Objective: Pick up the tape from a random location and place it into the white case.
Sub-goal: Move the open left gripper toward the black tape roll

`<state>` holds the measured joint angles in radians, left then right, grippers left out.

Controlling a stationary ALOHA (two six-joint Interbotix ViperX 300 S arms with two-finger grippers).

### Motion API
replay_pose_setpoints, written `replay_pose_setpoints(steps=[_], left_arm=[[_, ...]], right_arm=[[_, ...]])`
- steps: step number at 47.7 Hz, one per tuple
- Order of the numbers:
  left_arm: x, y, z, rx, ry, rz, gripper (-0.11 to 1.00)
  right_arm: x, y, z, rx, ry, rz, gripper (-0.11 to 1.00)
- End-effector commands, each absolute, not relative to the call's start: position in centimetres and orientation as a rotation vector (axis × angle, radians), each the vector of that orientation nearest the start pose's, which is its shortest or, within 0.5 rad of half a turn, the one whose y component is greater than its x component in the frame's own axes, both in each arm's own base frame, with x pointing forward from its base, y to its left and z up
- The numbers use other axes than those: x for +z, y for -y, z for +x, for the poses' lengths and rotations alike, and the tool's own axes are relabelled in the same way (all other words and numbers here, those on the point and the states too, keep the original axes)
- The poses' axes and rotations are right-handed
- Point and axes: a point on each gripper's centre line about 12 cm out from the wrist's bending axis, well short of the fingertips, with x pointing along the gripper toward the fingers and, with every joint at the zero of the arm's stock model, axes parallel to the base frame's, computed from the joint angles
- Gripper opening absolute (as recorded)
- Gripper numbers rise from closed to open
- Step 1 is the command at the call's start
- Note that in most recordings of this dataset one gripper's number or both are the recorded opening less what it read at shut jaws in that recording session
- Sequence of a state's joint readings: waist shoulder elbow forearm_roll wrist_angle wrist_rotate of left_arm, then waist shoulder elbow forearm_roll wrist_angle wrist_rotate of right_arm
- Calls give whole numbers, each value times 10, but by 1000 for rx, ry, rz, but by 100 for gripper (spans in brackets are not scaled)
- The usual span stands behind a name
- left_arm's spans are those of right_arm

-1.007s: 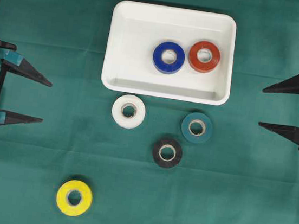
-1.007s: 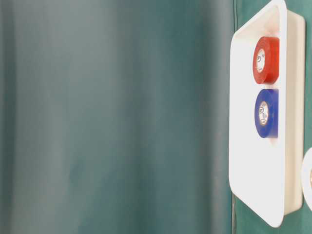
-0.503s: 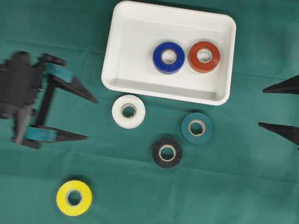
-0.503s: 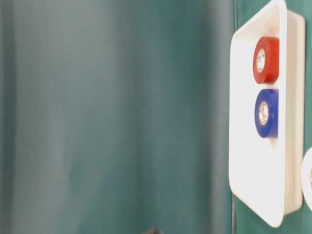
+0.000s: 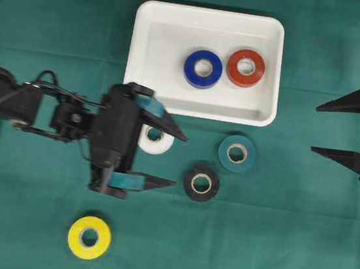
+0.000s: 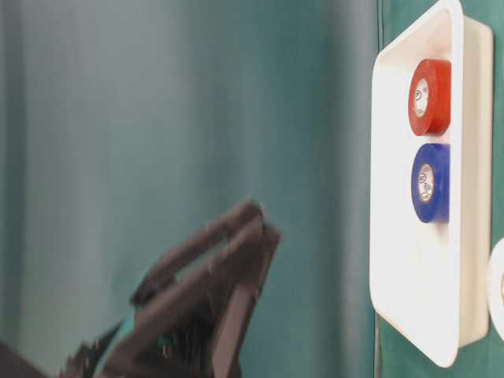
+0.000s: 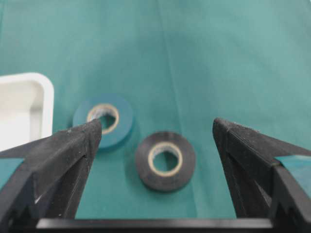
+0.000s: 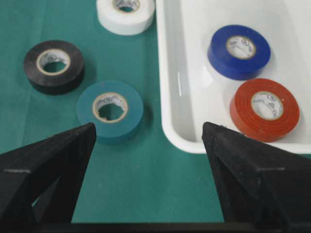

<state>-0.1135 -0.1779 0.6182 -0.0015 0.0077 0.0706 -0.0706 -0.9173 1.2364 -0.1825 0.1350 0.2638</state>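
We see a green cloth (image 5: 297,254) covering the whole table. On it, at upper centre of the overhead view, lies the white case (image 5: 144,51), with a blue roll (image 5: 203,69) and a red roll (image 5: 246,68) flat inside it, side by side toward its right half.

The left arm (image 5: 32,106) reaches in from the left edge toward the middle. Its left gripper (image 5: 178,160) has its two prongs spread wide apart and grips nothing. In the overhead view the upper prong crosses over a white roll (image 5: 156,141) lying just below the case, partly covered by the gripper body. In the left wrist view a black roll (image 7: 165,161) sits on the cloth between and beyond the prongs.

At the right edge of the frame we find the right gripper (image 5: 316,129), prongs likewise wide apart and empty, well clear of the rolls.

Loose on the cloth are four rolls: the white one, a teal roll (image 5: 237,154) right of centre, the black one just below and left of it, and a yellow roll (image 5: 90,237) alone at lower left.
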Motion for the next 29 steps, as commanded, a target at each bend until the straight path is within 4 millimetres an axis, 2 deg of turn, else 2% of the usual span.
replay_pose_setpoints(steps=[1,16,29], left_arm=[[270,46,392,-129,-416,89,93],[273,47,400,-118,-474,40,93],[303,48,411,-111,-663,40,93]], right_arm=[[221,16,193,-107,-422,88,84],[223,16,193,-111,-429,88,84],[228,17,195,-114,-430,86,84]])
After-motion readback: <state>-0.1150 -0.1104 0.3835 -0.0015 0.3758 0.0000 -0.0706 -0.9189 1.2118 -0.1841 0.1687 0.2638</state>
